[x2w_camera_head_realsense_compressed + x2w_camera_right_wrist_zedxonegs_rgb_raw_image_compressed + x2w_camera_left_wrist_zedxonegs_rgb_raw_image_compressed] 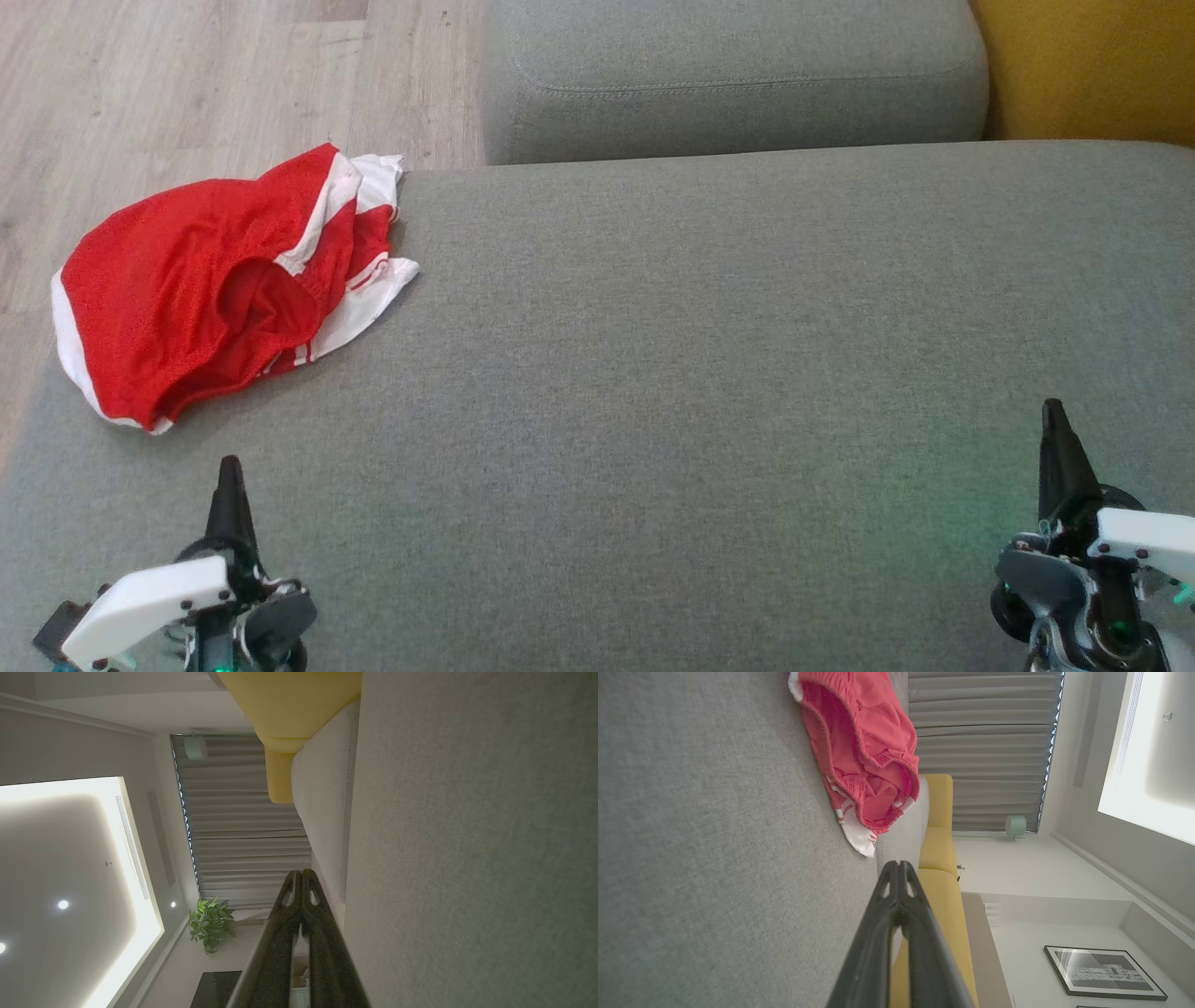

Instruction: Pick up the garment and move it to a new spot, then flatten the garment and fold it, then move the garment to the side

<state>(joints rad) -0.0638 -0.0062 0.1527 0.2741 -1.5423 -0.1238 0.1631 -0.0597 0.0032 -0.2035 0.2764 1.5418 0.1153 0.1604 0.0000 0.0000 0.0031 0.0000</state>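
so the garment point(205, 289) sits bunched up on the far left corner of the grey cushion point(700, 355), and part of it looks to hang past the cushion's left edge above the floor point(140, 93); left gripper point(230, 465) and right gripper point(1053, 409) are both clenched on nothing, down at the cushion's near edge; risk imo: a sloppy nudge could slide it off the cushion; pinching just one layer probably leaves it twisted for flattening

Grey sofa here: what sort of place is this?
Most likely a home living room: a grey sofa, a yellow sofa beside it, pleated curtains and a framed picture on the wall.
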